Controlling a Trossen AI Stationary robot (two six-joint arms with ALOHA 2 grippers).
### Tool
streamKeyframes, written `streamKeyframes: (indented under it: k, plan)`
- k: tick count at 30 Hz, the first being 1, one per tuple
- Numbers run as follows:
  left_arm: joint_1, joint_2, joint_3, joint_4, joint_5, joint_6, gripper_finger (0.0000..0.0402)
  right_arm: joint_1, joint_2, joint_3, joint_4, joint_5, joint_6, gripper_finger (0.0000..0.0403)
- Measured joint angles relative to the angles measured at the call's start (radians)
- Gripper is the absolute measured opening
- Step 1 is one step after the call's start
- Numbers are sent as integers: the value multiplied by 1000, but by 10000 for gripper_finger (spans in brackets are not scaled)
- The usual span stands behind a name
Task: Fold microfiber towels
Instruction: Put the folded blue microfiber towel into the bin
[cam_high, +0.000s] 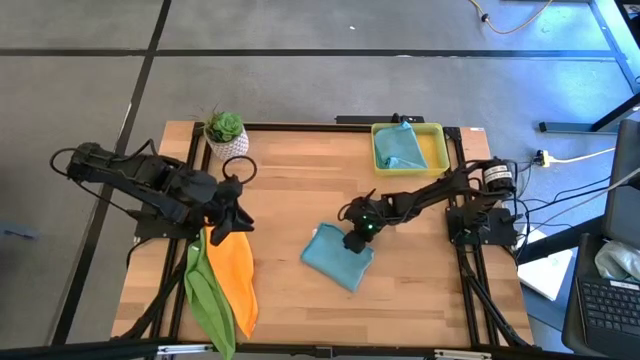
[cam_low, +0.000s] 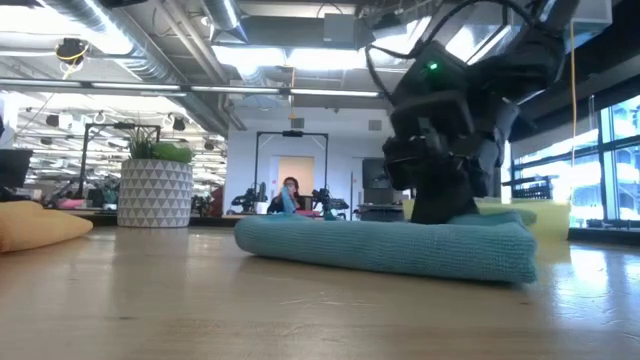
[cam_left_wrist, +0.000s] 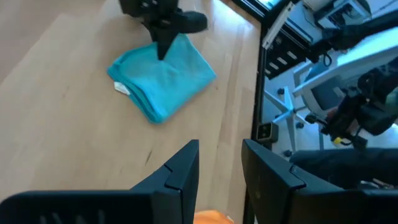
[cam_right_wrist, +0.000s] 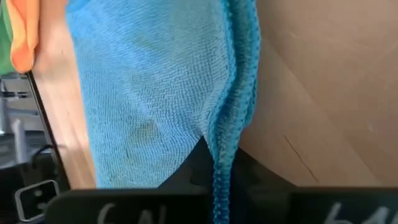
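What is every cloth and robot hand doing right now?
Teal towel: folded, on the table, its edge pinched.
Right gripper: fingers shut on the teal towel.
Left gripper: fingers apart, holding nothing, above the orange towel.
Orange towel: lying loose.
Green towel: lying crumpled.
Yellow tray: holding another teal cloth.

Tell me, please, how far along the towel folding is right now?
Done: one teal towel lies in the yellow tray. In hand: the right end effector is shut on the folded teal towel's edge at mid-table. Left: the orange towel and green towel, unfolded by the left end effector.

right gripper (cam_high: 357, 238) jaws shut, left gripper (cam_high: 222, 226) parted
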Motion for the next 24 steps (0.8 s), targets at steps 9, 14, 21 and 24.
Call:
streamKeyframes:
  k: [9, 14, 21, 24]
  plan:
    - [-29, 0, 0, 1, -1, -8, 112, -42, 0, 364, -556, 49, -339, 8]
    - [-31, 0, 0, 1, -1, -29, 112, -79, -1, 550, -904, 165, -622, 8]
    - [-31, 0, 0, 3, -13, -60, 112, -211, -1, 684, -1200, 176, -841, 8]
    - [-31, 0, 0, 3, -22, -68, 112, -265, -1, 744, -1299, 251, -932, 8]
